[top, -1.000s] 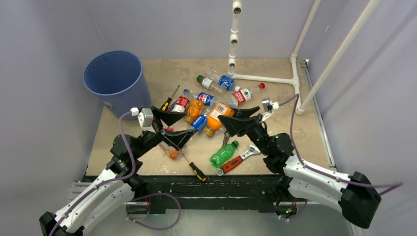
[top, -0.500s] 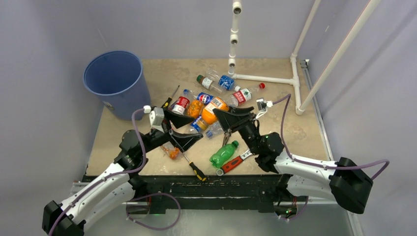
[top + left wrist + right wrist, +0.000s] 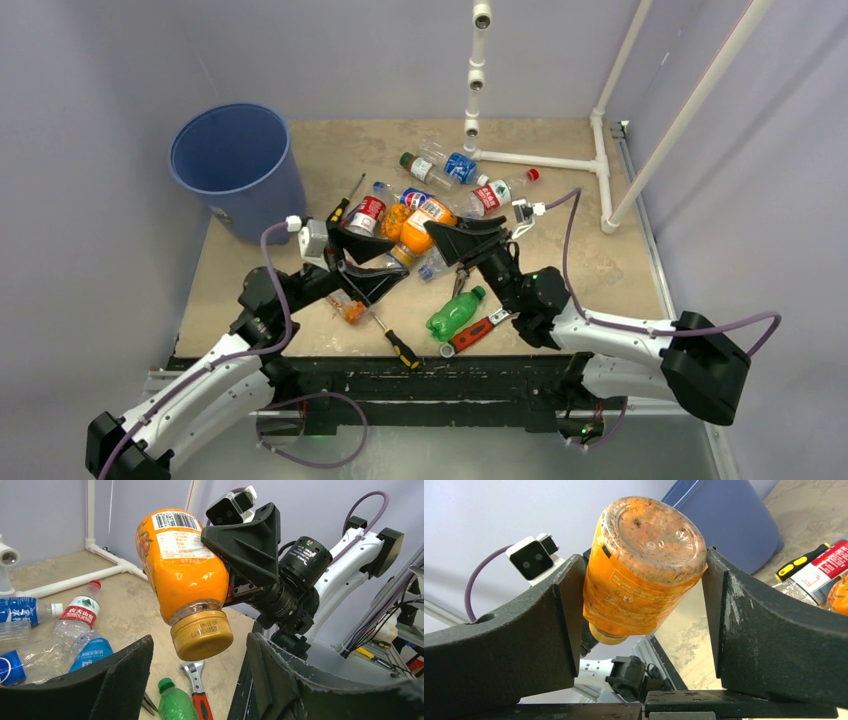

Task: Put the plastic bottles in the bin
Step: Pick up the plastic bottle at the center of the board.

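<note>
Bin (image 3: pixel 262 205) stands upper left in the top view. Left pincer (image 3: pixel 199 652) gapes, jaws either side of the orange bottle's (image 3: pixel 185 575) cap (image 3: pixel 201 640), not touching. The bottle hangs mid-frame above the tabletop (image 3: pixel 620 270), cap pointing lower left, body clamped in the right pincer (image 3: pixel 642 580). Left arm is nearer the bin.

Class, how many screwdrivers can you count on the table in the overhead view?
2. The far screwdriver lies right of the blue bin; the near screwdriver lies by the table's front edge. Others may be hidden.
</note>
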